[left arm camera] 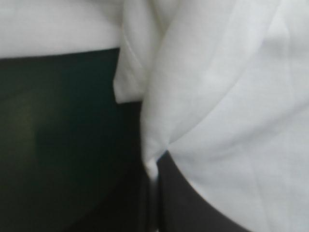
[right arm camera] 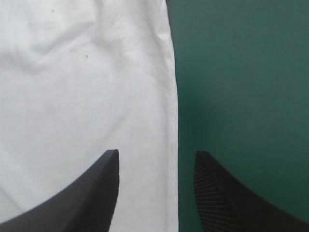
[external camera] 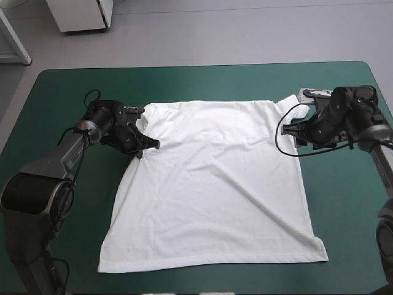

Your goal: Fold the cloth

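T-shirt (external camera: 215, 190) spread flat on worktop (external camera: 61, 110), long axis running far edge to near edge. My left jaws look clenched on its left edge, though the view is blurred. Right jaws released, straddling its right edge. Left arm nearer.

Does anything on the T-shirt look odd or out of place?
The T-shirt lies flat, yet a long crease runs slantwise to its near right corner, its left edge is bunched in the left end effector, and small dark specks mark it.
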